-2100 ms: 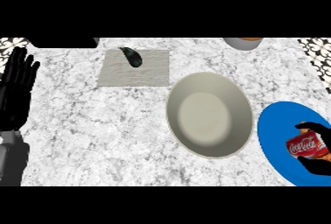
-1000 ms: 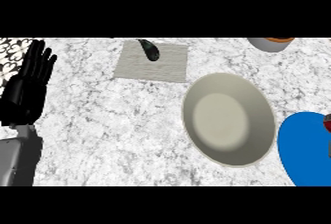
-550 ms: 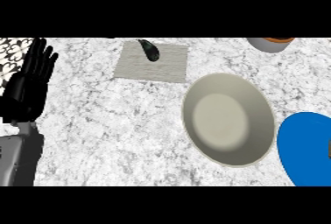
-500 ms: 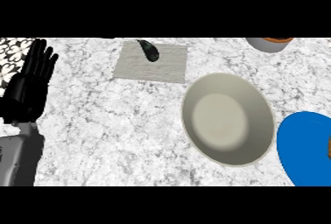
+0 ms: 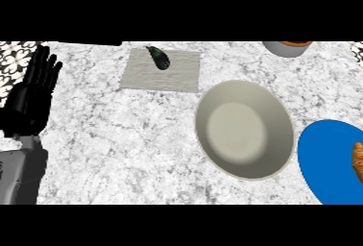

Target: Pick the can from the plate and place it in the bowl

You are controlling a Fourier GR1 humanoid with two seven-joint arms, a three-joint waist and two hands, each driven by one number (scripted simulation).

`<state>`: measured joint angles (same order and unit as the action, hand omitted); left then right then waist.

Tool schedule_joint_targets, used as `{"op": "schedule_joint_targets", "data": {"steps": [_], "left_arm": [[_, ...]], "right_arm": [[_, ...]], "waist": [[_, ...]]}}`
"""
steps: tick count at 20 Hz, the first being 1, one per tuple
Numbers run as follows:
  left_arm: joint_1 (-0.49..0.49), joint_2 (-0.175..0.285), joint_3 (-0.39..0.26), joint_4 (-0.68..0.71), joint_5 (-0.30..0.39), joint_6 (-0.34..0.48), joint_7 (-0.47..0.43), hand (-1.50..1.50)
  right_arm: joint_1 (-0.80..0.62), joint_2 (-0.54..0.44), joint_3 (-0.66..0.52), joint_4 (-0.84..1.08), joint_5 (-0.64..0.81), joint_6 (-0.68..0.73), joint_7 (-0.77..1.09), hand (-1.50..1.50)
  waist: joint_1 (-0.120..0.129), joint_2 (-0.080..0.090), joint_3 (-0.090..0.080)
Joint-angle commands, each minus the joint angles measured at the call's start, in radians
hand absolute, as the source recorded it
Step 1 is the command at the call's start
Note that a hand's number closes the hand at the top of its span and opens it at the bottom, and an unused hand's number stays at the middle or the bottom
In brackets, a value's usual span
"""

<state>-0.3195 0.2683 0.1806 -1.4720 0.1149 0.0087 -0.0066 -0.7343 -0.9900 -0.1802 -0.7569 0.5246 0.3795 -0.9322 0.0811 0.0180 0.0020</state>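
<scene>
White marble counter with grey veining, spreading across the whole view. Right of centre, resting on it empty: a pale beige bowl, oval as seen from above. Just right of the bowl, cut off by the right edge: a blue plate. Along the left edge, a grey forearm ending in the black left hand, released, fingers straight and pointing far, resting and touching nothing. Far and left of the bowl, lying flat: a grey mat. At the far edge, right of the mat: a grey cup with orange inside, partly cut off. On the mat's far part: a small dark oblong thing, too small to identify. On the plate, at the very right edge: an orange-brown sliver, the end of a croissant.
</scene>
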Motion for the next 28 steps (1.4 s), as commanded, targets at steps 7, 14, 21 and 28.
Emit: {"op": "schedule_joint_targets", "data": {"steps": [7,14,21,28], "left_arm": [[0.030,-0.002,0.013,0.009,0.002,0.000,-0.017,0.00],[0.032,0.026,0.042,0.015,0.003,0.002,-0.014,0.00],[0.057,0.020,0.047,-0.014,0.000,0.013,-0.010,0.00],[0.062,0.020,0.057,0.000,-0.002,0.011,-0.027,0.00]], "right_arm": [[-0.179,0.065,0.161,-0.025,-0.146,0.357,-0.005,1.50],[-0.241,0.147,0.293,-0.140,-0.202,0.393,0.146,1.50],[-0.214,0.334,0.411,-0.319,-0.260,0.338,0.403,1.50],[-0.021,0.408,0.461,-0.532,-0.209,0.220,0.546,1.50]], "waist": [[-0.030,-0.013,-0.005],[-0.066,-0.019,-0.004],[-0.078,-0.024,-0.003],[-0.086,-0.021,-0.002]]}}
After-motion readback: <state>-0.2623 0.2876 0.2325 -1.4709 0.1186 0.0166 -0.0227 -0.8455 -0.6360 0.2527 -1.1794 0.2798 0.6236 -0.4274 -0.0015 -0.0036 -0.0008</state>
